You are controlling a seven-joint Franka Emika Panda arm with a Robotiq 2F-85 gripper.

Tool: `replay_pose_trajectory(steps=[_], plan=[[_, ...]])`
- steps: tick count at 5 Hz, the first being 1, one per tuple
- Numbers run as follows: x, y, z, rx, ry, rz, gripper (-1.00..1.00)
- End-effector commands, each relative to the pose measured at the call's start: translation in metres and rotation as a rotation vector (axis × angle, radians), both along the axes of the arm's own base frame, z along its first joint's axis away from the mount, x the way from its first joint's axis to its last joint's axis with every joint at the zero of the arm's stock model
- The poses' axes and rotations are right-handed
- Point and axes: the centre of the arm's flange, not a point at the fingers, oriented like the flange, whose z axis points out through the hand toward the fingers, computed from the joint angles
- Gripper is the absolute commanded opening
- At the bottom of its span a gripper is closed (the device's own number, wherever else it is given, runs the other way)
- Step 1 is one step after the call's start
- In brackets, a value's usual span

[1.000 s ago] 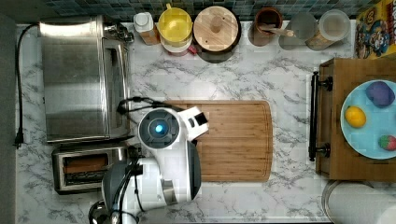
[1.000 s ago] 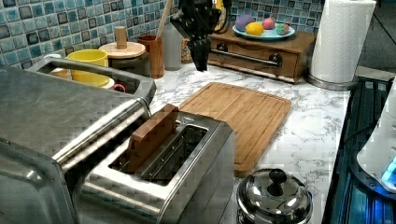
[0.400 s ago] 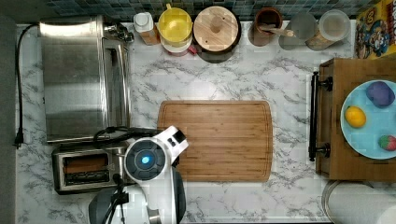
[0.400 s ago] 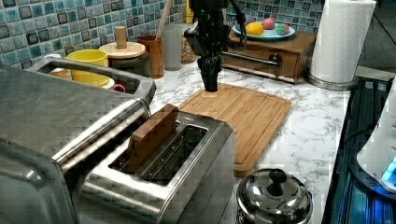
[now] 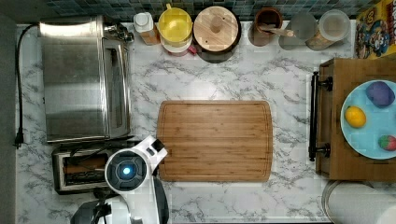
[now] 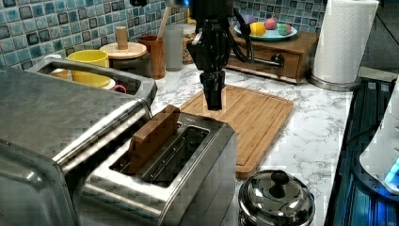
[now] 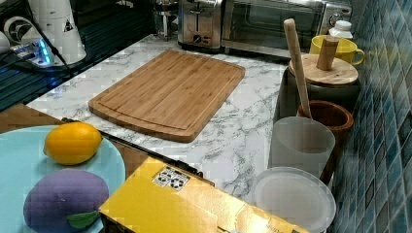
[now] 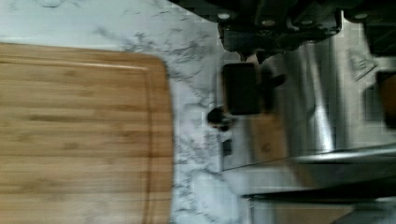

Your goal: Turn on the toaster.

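Poised above the end of the toaster (image 6: 164, 174) nearest the cutting board (image 6: 249, 113), the gripper (image 6: 212, 96) hangs with jaws narrow and empty, apparently lining up for its lever.

Marble counter (image 5: 224, 70), cutting board (image 5: 215, 140) at centre, toaster (image 5: 79, 170) beside toaster oven (image 5: 84, 77), jars along backsplash

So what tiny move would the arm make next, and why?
Probably straight down a little: in the left view the pincer hangs just above the toaster, at its end nearest the cutting board, where the wrist view shows a dark lever. Pressing that should start it.
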Motion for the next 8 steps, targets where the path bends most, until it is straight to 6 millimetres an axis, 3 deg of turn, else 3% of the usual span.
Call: replay_pose_trajectory(steps=[1, 3, 6, 8], plan=[[-0.007, -0.002, 0.014, 0.003, -0.104, 0.019, -1.00], [0.001, -0.012, 0.015, -0.038, -0.114, -0.045, -1.00], [0.006, 0.001, -0.019, -0.036, -0.054, 0.000, -1.00], [0.012, -0.006, -0.043, -0.064, -0.019, -0.037, -1.00]])
